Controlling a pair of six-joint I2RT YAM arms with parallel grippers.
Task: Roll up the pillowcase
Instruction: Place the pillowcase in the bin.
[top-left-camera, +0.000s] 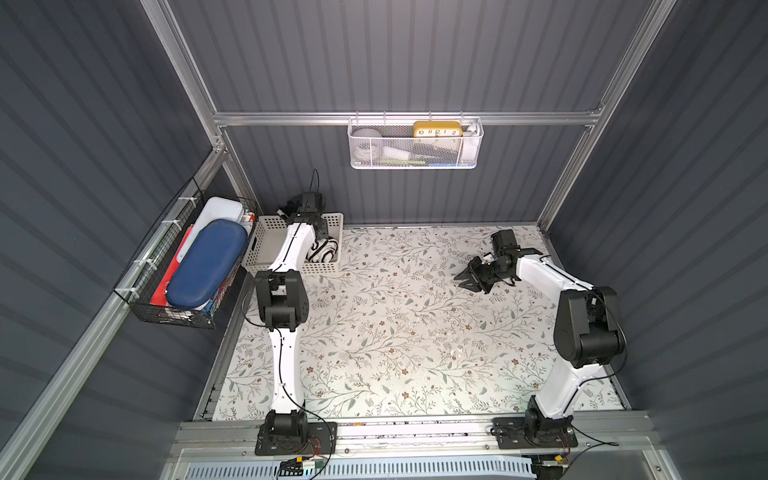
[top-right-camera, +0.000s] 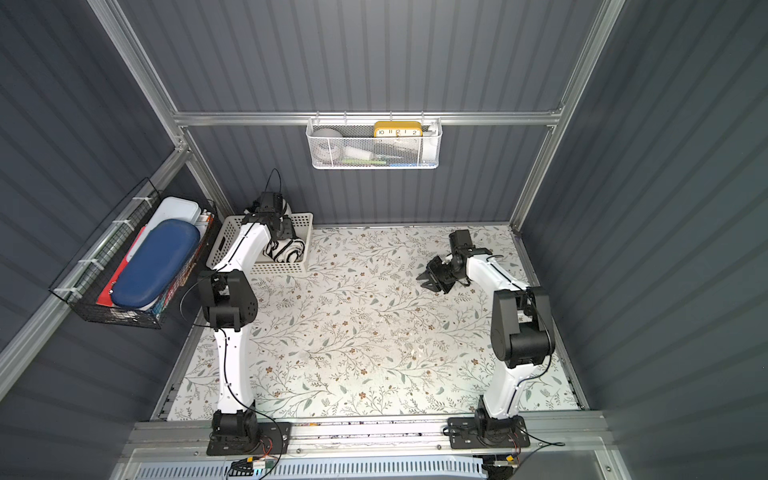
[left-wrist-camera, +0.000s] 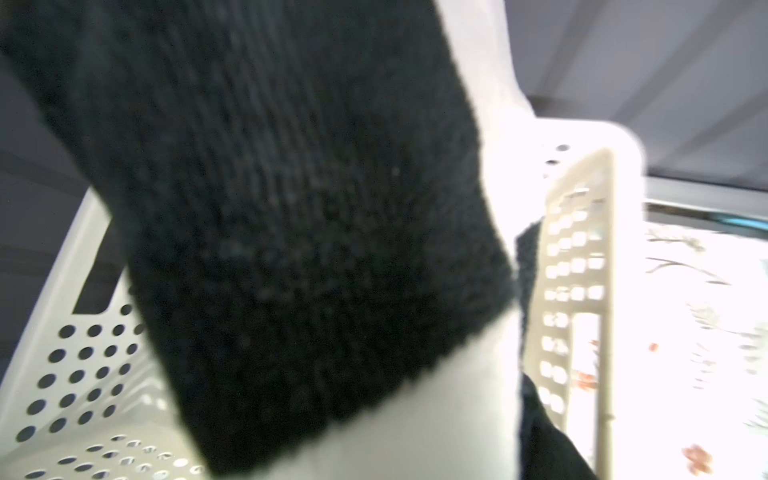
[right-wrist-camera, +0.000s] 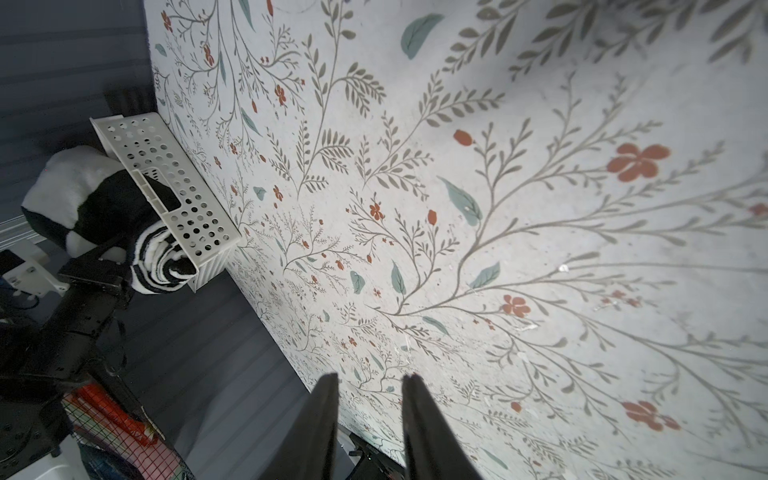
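A: Where does the pillowcase (top-left-camera: 323, 250) sit?
B: In the basket (top-left-camera: 266, 249), at the far-left corner of the table covering (top-left-camera: 395, 332), with one end sticking up past its rim.
A: Around it?
B: Wire rack (top-left-camera: 174, 316) on the left wall, just beside the basket. Mesh bin (top-left-camera: 415, 157) on the back rail, above the far edge.

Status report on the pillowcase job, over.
Left gripper apparently closed on the pillowcase, rolled, in the cream basket. Right gripper open, empty, above the table covering. Nothing in the way.

Blurred pillowcase (left-wrist-camera: 291, 228) close-up — table covering (left-wrist-camera: 685, 299) blown out white.
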